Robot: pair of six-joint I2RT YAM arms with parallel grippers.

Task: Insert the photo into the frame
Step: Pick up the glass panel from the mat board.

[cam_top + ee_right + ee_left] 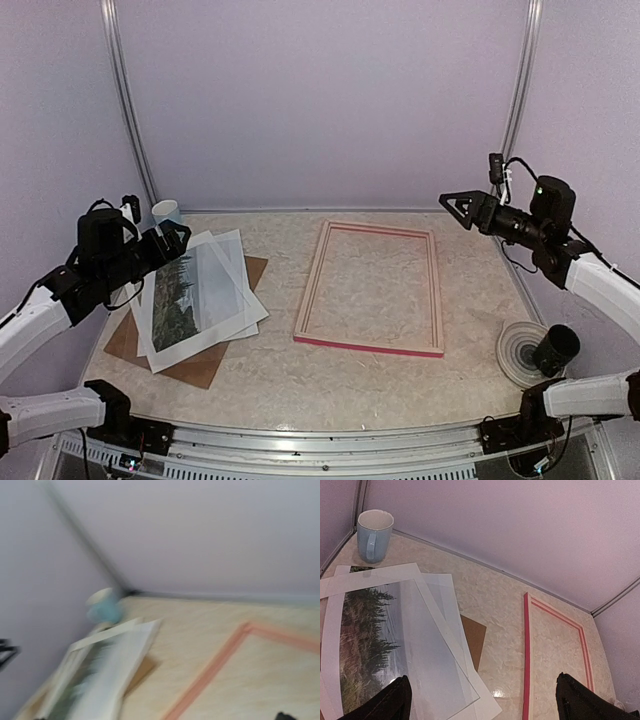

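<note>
While outside the frame (368,346), the photo (182,292)

Our right wrist view is smeared: the pale blue ceramic mug (103,607) is a blob, the landscape paper photo (92,680) mere streaks. In our left wrist view the bottom edge cuts off the thin pink rectangular frame (525,650). White sheets (232,250) hide most of the flat brown backing board (200,367).
</note>
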